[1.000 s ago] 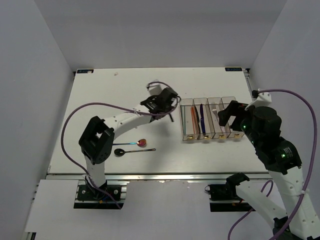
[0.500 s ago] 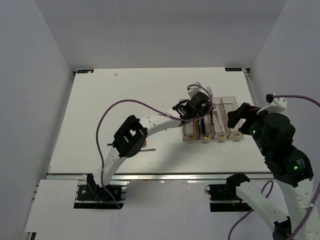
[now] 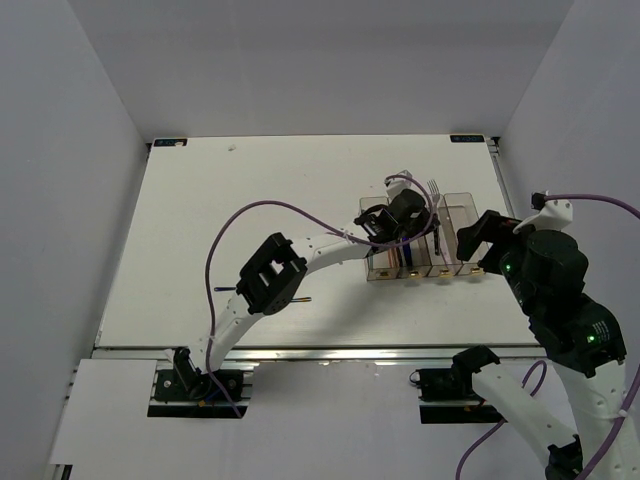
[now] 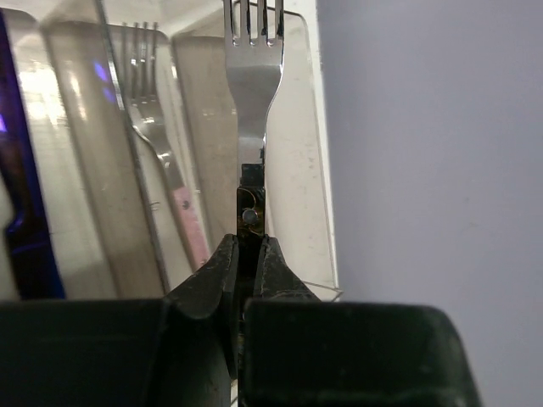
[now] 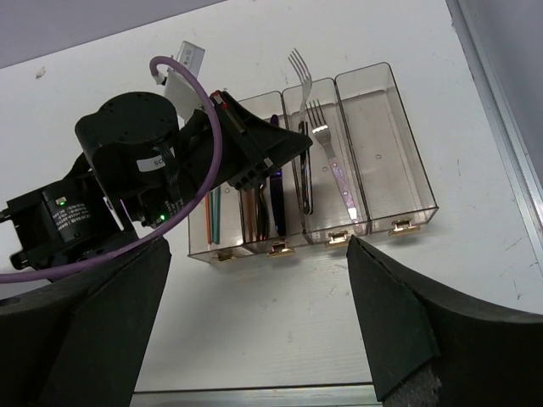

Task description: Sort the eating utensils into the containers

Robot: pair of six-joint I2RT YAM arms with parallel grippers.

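The left gripper (image 4: pixel 246 254) pinches a glossy silver fork (image 4: pixel 253 85) by its flat handle over the narrow clear plastic bins (image 5: pixel 405 153). One bin holds a second slim fork (image 4: pixel 157 144). The right gripper (image 5: pixel 257 250) has its dark fingers spread wide.

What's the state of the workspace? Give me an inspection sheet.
Surface: white tabletop.
Job's things: four joined clear plastic bins holding, left to right: teal and orange chopsticks, dark blue knife, silver fork, nothing seen. A second silver fork is held over the bins, compartment unclear. A thin dark handle lies by the left arm.
Clutter: nothing seen.
Tools: left tool shut on the held fork; right tool open, holding nothing.
Cables: purple cable loops over the left arm; second purple cable leaves the right arm.
Surroundings: plain pale walls on three sides.
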